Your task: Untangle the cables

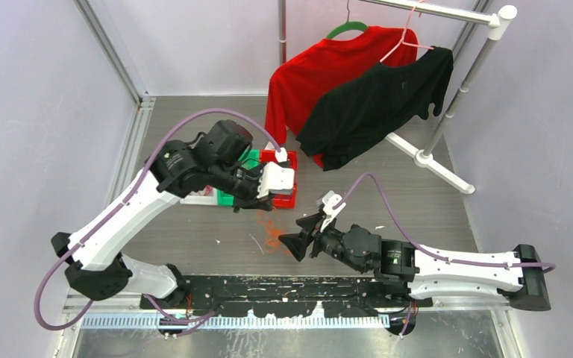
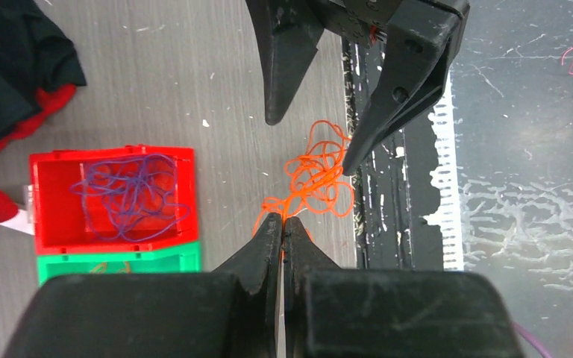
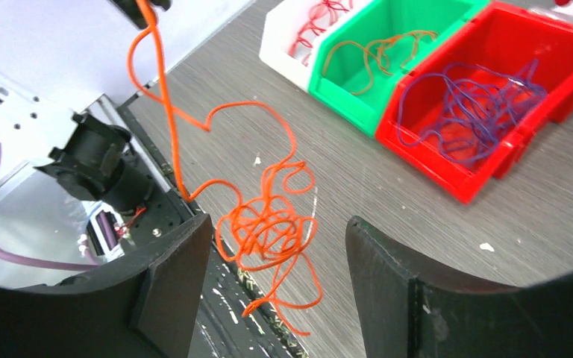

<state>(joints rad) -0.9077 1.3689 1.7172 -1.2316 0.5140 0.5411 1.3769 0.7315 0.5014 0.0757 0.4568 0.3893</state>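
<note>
A tangle of thin orange cable [image 3: 268,224] hangs just above the table; it also shows in the left wrist view [image 2: 317,175] and the top view [image 1: 271,230]. My left gripper [image 2: 283,221] is shut on one strand of it and holds it up; it shows in the top view [image 1: 252,204]. The strand runs up to the top left of the right wrist view. My right gripper [image 3: 276,224] is open, its fingers [image 3: 171,291] on either side of the hanging tangle, not touching it. In the top view it [image 1: 296,233] sits just right of the tangle.
Three bins stand side by side behind the tangle: a red bin [image 3: 567,56] with purple cables [image 3: 470,104], a green bin [image 3: 354,112] with an orange-brown cable, and a white bin [image 3: 280,45] with red cables. A clothes rack [image 1: 448,104] with a red and a black shirt stands at the back. The black base plate [image 1: 268,287] lies along the near edge.
</note>
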